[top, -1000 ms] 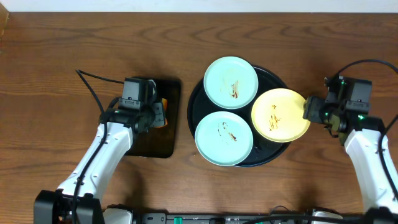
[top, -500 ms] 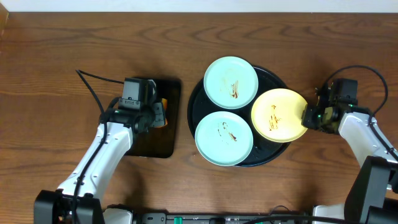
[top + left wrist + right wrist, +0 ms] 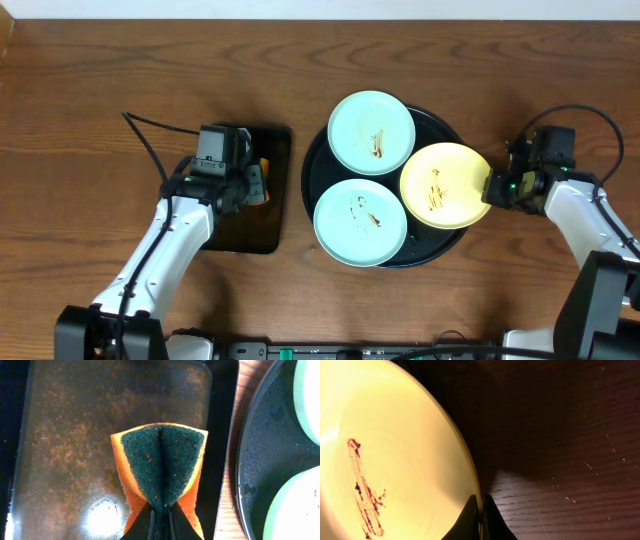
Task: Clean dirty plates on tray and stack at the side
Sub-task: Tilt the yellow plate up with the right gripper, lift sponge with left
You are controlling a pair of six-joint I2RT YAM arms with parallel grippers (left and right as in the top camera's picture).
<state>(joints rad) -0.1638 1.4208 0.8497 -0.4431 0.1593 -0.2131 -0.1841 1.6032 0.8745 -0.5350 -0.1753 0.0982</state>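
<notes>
Three plates lie on the round black tray (image 3: 318, 160): a mint-blue plate (image 3: 371, 131) at the back, a second mint-blue plate (image 3: 360, 222) at the front, and a pale yellow plate (image 3: 443, 184) (image 3: 395, 460) overhanging the tray's right rim. All carry brown sauce smears. My right gripper (image 3: 490, 187) (image 3: 480, 510) is shut on the yellow plate's right edge, one finger on each side of the rim. My left gripper (image 3: 250, 185) (image 3: 160, 522) is shut on a folded sponge (image 3: 160, 467), orange with a dark green face, held over the small rectangular tray (image 3: 250, 225).
The small rectangular black tray (image 3: 75, 435) sits left of the round tray, its surface speckled with brown residue. Bare wooden table (image 3: 520, 70) lies around both trays. A black cable (image 3: 150, 140) runs over the table behind the left arm.
My right gripper moved in and closed on the yellow plate's right edge. The yellow plate has shifted slightly to the left. The left arm and sponge have not moved.
</notes>
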